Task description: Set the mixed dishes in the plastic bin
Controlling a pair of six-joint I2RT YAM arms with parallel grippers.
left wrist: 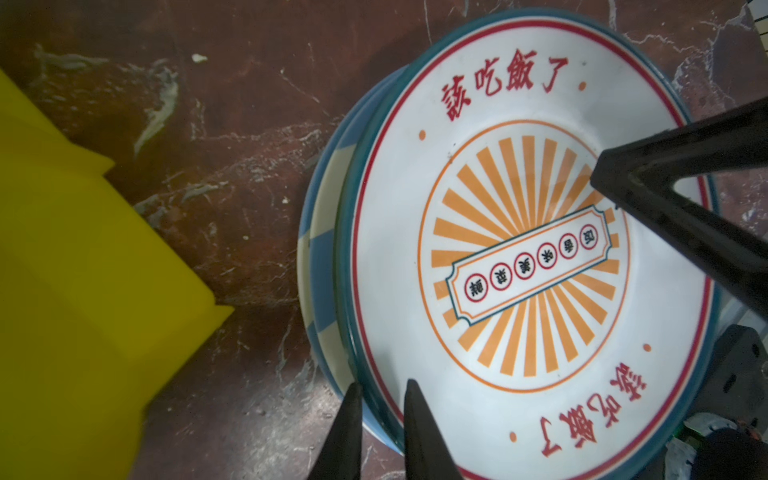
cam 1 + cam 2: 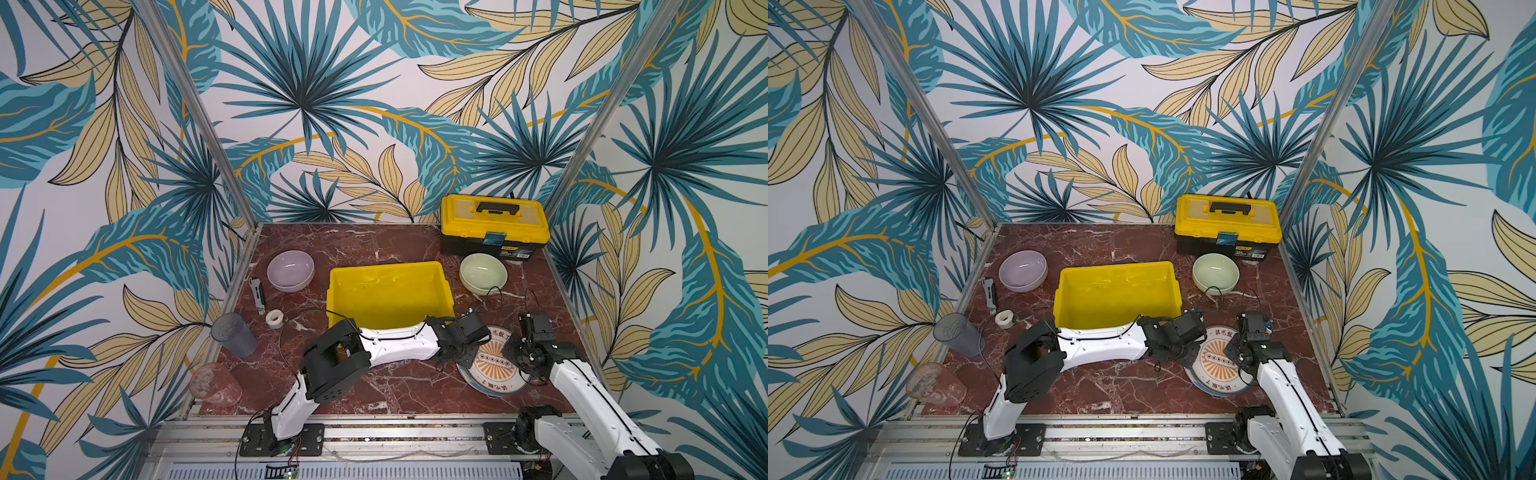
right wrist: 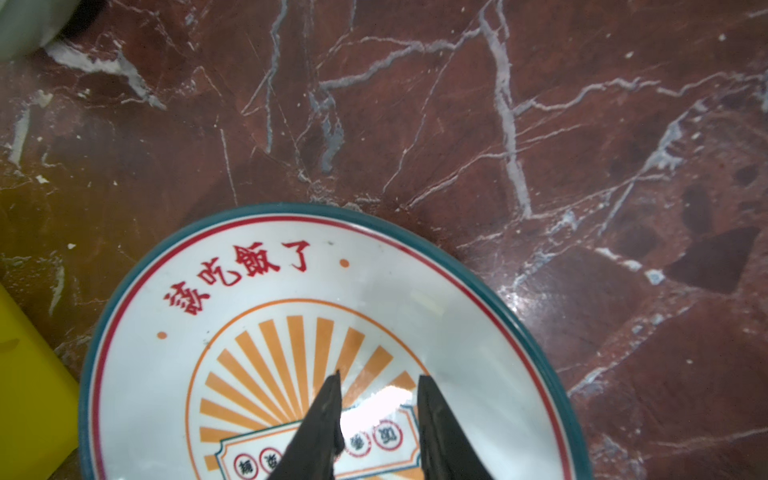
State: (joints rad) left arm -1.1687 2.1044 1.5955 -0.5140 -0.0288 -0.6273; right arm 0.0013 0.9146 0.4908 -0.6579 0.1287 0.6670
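Note:
An orange sunburst plate (image 2: 494, 374) (image 1: 528, 249) (image 3: 291, 291) tops a stack at the front right, with a blue-white striped plate (image 1: 322, 257) showing under it. My left gripper (image 1: 382, 384) (image 2: 469, 357) reaches across and is part open at the sunburst plate's left rim, one finger on each side. Above the plate's middle my right gripper (image 3: 378, 376) is open, with nothing between its fingers. The yellow plastic bin (image 2: 388, 295) (image 2: 1117, 291) stands empty behind the left arm. A lilac bowl (image 2: 290, 270), a pale green bowl (image 2: 483, 272) and two tumblers (image 2: 232, 334) (image 2: 214, 384) stand around it.
A yellow-and-black toolbox (image 2: 494, 226) stands at the back right, close behind the green bowl. A small grey tool (image 2: 258, 295) and a roll of white tape (image 2: 275, 319) lie left of the bin. Patterned walls close in the table on three sides.

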